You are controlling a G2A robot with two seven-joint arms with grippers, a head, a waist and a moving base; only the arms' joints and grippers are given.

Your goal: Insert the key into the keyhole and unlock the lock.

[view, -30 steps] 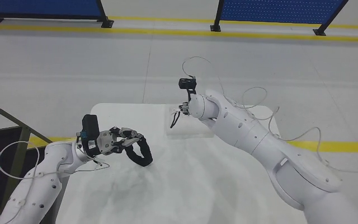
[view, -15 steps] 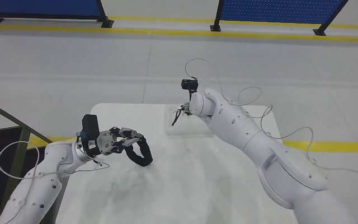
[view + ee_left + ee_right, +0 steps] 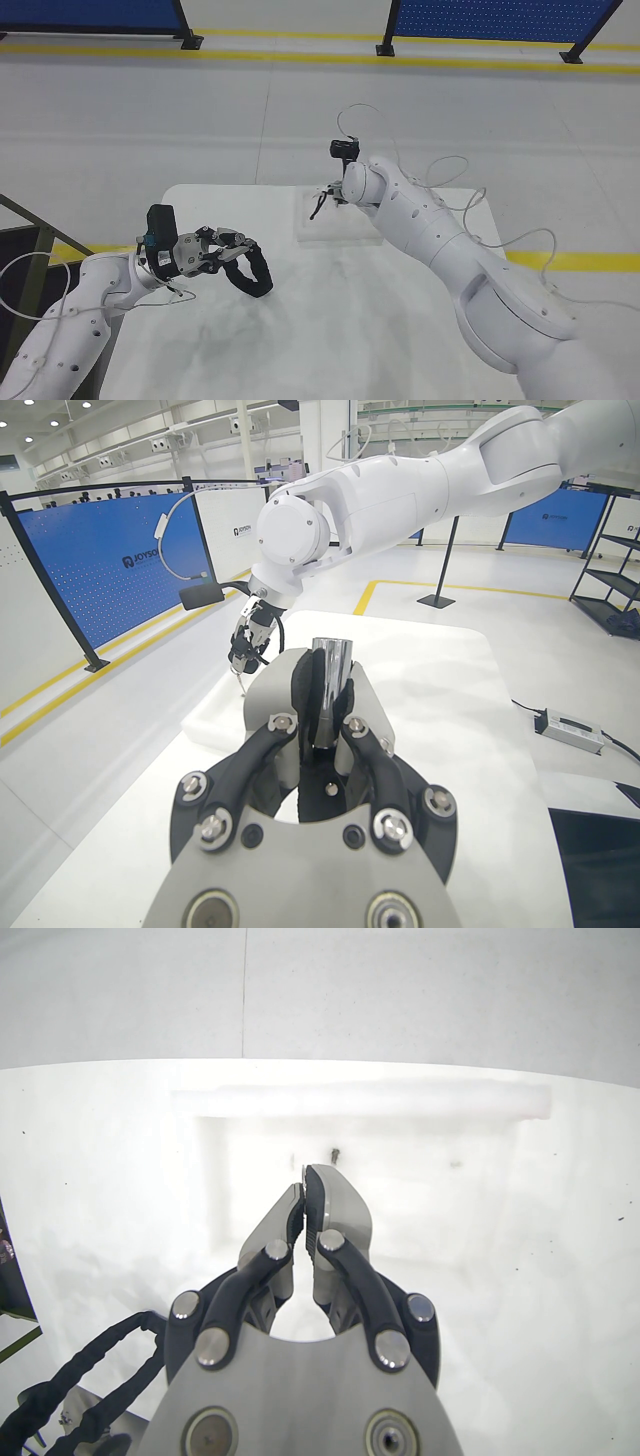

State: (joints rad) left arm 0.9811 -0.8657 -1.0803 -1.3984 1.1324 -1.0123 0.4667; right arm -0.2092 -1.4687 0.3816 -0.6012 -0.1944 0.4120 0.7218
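Note:
The lock is a chrome cylinder (image 3: 332,660) with a black cable loop (image 3: 257,277). My left gripper (image 3: 326,680) is shut on the cylinder and holds it above the table's left side (image 3: 238,250). At the table's back, my right gripper (image 3: 319,204) hangs over a white foam tray (image 3: 308,230). Its fingers (image 3: 320,1193) are pressed together on the key, whose thin blade (image 3: 242,684) points down toward the foam. In the right wrist view only a sliver of metal shows at the fingertips (image 3: 304,1180).
The white table (image 3: 330,320) stretches between the two arms. A dark metal frame (image 3: 30,240) stands off its left edge. A power brick with cables (image 3: 570,725) lies on the floor to the right. Blue barrier panels (image 3: 90,15) stand far behind.
The right arm's wrist has shifted slightly to the right above the foam tray, its gripper still shut. The left arm and the lock have stayed put.

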